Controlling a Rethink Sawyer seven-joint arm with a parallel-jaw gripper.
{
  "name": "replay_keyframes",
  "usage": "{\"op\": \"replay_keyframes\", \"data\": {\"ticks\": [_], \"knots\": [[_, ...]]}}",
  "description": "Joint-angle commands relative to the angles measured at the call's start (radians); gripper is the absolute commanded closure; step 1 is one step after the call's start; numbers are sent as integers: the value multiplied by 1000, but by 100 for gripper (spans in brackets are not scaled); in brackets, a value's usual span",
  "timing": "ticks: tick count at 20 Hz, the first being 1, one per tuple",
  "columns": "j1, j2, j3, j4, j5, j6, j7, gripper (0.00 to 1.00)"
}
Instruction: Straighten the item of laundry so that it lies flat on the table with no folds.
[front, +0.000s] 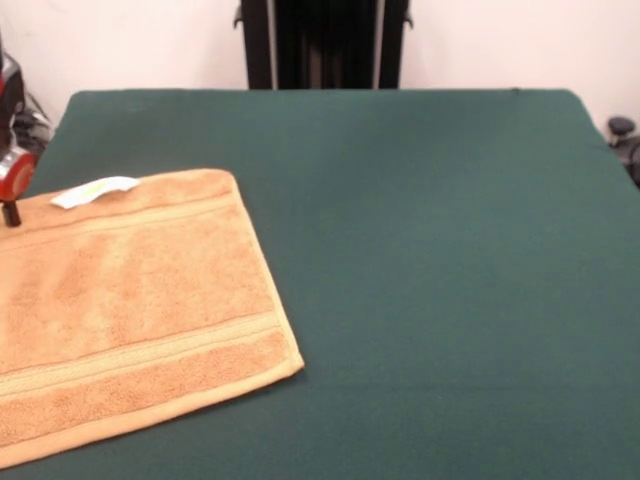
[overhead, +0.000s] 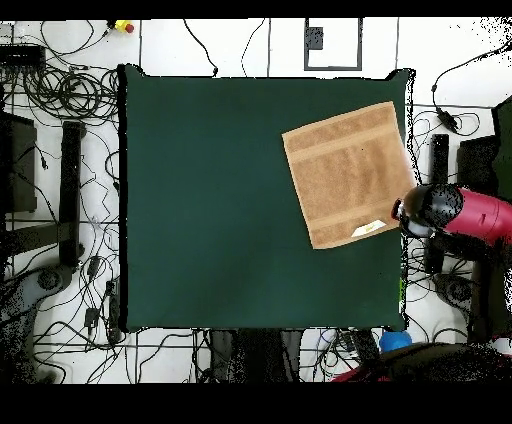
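One orange-tan towel (front: 130, 310) flat on the green table (front: 420, 250), white label (front: 95, 191) up, gripper (front: 10, 212) beside it, jaws' spread unclear, perhaps hidden.

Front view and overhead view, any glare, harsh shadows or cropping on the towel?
Front view: even light, no glare; the towel runs off the left and bottom edges. Overhead view: towel shows whole on the table, with no strong shadow.

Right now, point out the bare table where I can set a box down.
The table is bare green cloth everywhere except the corner the towel covers. In the overhead view the free stretch runs from the towel's left edge to the table's left edge, with another strip below the towel toward the robot's base. It is crowded at the towel's labelled corner, where the hand hangs.
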Motion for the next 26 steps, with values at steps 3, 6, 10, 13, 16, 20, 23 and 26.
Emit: {"op": "replay_keyframes", "data": {"ticks": [3,6,10,13,16,20,23,26], "knots": [[9,54,70,-6,-56,72,-379,0],[12,54,70,-5,-48,62,-386,0],[-19,27,101,58,-19,-34,-375,0],[-55,17,148,115,28,-31,-396,0],[-85,14,189,160,78,16,-416,0],[-87,-18,210,207,129,102,-391,0],[-86,-42,216,245,151,116,-361,0],[-91,-46,223,262,169,122,-349,0]]}}
